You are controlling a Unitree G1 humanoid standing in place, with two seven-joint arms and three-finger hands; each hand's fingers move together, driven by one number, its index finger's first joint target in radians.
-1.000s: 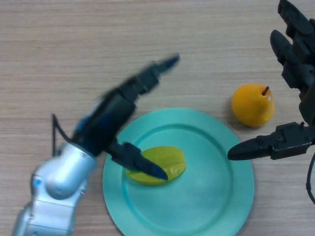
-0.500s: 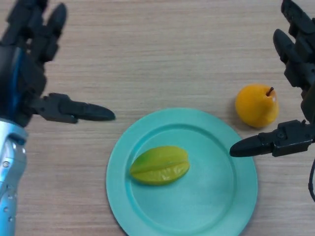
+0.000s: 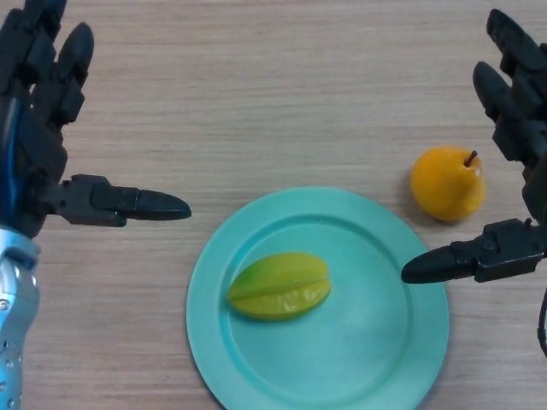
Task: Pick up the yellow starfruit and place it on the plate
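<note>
The yellow-green starfruit [image 3: 279, 286] lies on its side on the left half of the teal plate [image 3: 376, 342], in the lower middle of the head view. My left hand [image 3: 38, 145] hangs at the far left, open, its thumb pointing right toward the plate and well apart from the fruit. At the far right my right hand [image 3: 517, 137] is open too, its thumb reaching over the plate's right rim. Neither hand holds anything.
A yellow pear [image 3: 447, 183] with a dark stem stands on the wooden table [image 3: 256, 102] just beyond the plate's upper right rim, between the fingers and thumb of my right hand.
My left hand has let go of the starfruit on the plate and pulled back to the left edge, where it has nearly come to rest. The right hand has barely moved.
</note>
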